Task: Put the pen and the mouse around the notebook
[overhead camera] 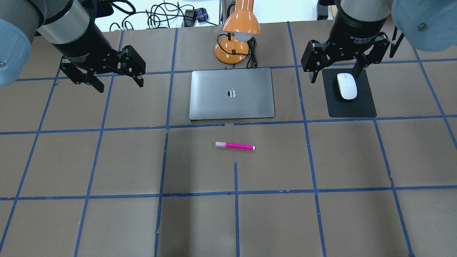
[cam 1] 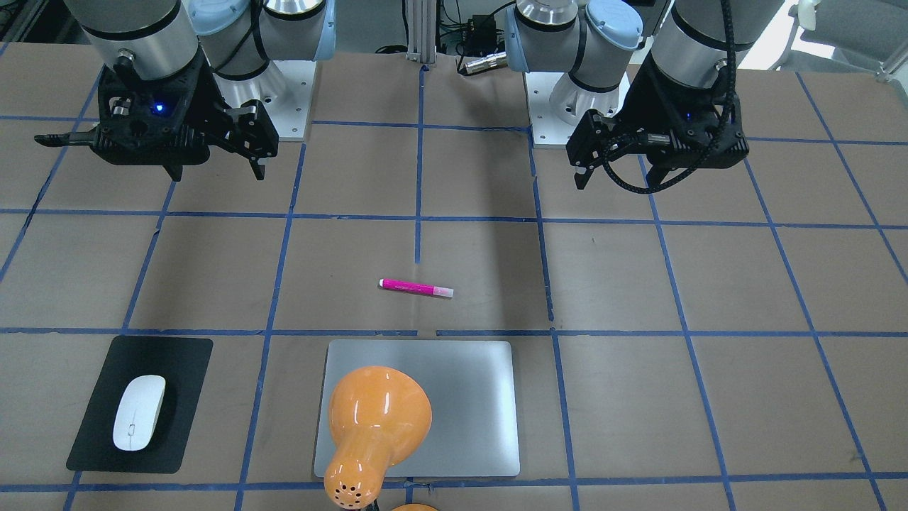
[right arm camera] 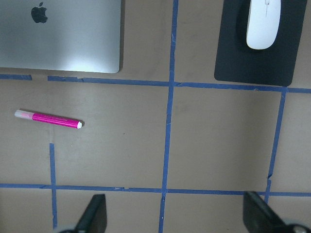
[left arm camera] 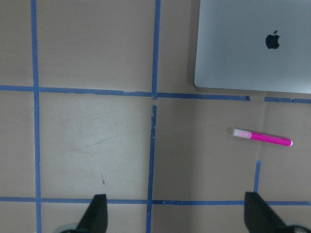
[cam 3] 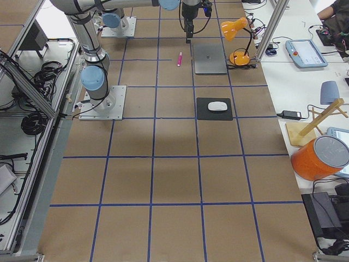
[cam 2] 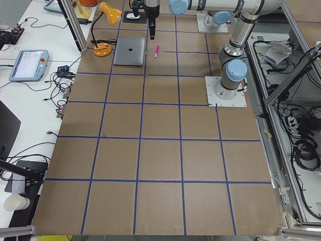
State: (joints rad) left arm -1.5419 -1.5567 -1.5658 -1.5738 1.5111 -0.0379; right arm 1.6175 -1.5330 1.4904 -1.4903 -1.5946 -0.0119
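Observation:
The silver-grey notebook point(overhead camera: 232, 107) lies closed at the far middle of the table. The pink pen point(overhead camera: 235, 145) lies crosswise on the brown surface a short way from the notebook's near edge, cap to the view's left. The white mouse point(overhead camera: 347, 86) rests on a black mat point(overhead camera: 351, 107) to the notebook's right. My left gripper point(overhead camera: 117, 84) hovers open and empty left of the notebook. My right gripper point(overhead camera: 335, 73) hovers open and empty high above the mouse's far end. The pen point(left arm camera: 262, 138) also shows in the left wrist view, and the mouse point(right arm camera: 263, 24) in the right wrist view.
An orange desk lamp point(overhead camera: 237, 28) with its cord stands just behind the notebook, and its shade point(cam 1: 376, 419) overhangs the notebook in the front-facing view. Blue tape lines grid the brown table point(overhead camera: 107, 221). Cables lie beyond the far edge.

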